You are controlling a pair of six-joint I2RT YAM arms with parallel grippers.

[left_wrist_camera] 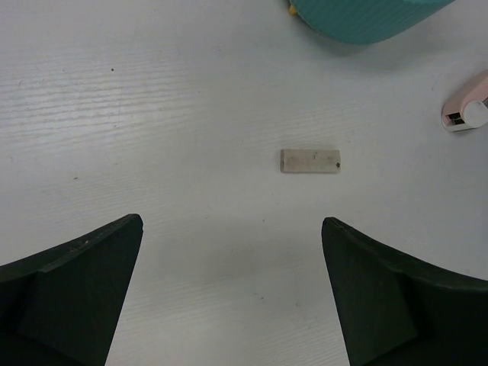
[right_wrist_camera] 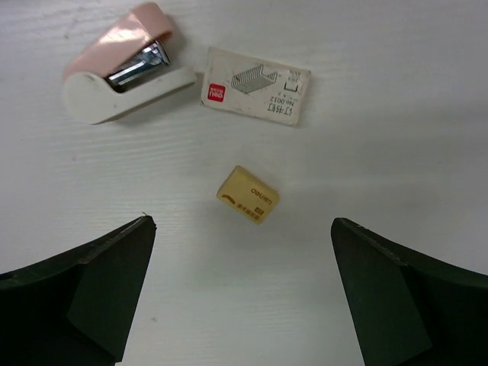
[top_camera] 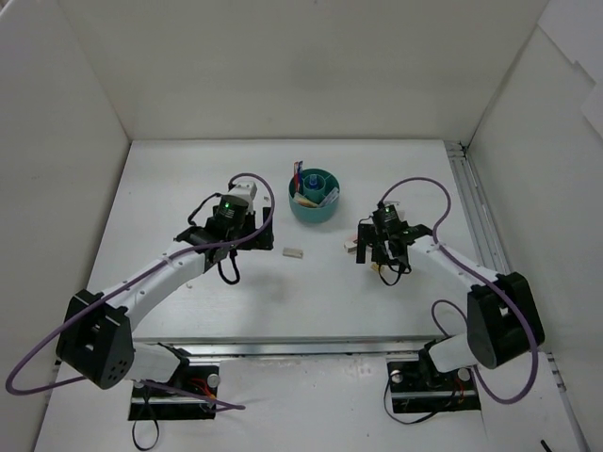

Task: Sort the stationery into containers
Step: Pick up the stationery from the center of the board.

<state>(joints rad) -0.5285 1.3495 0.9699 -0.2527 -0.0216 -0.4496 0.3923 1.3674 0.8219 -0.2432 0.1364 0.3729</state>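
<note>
Rate the task as partly done. Locate the round teal plastic organizer [top_camera: 315, 193] at mid-width of the white worktop [top_camera: 188, 179], toward its far edge. Note the ribbed outer wall and the compartments around a centre cup.

Count as sorted:
- thin pens [top_camera: 298, 173] standing at the far-left rim
- pale pieces in the left compartment
- a blue-capped piece [top_camera: 313, 182] in the centre cup

Cannot resolve finer detail there.

Count as left to sort four loose items lying flat on the worktop.

- Find the flat beige rectangular eraser block [left_wrist_camera: 309, 161] on the near side of the organizer, apart from it and ahead of the left gripper [left_wrist_camera: 231, 252]. Note a matte, sharp-cornered, faintly speckled surface.
- Find the small yellow rubber eraser block [right_wrist_camera: 246, 194] in the right half of the worktop, ahead of the right gripper [right_wrist_camera: 242, 267]. Note softened edges and a printed face.
- Further ahead, just beside each other, find the pink-and-white plastic stapler [right_wrist_camera: 126, 65], rounded with a bright metal insert, and the flat white card box of staples [right_wrist_camera: 257, 85].

Read both pairs of fingers as spread fully wide, gripping nothing and clear of every item. Treat the worktop as matte and faintly wood-grained.
</note>
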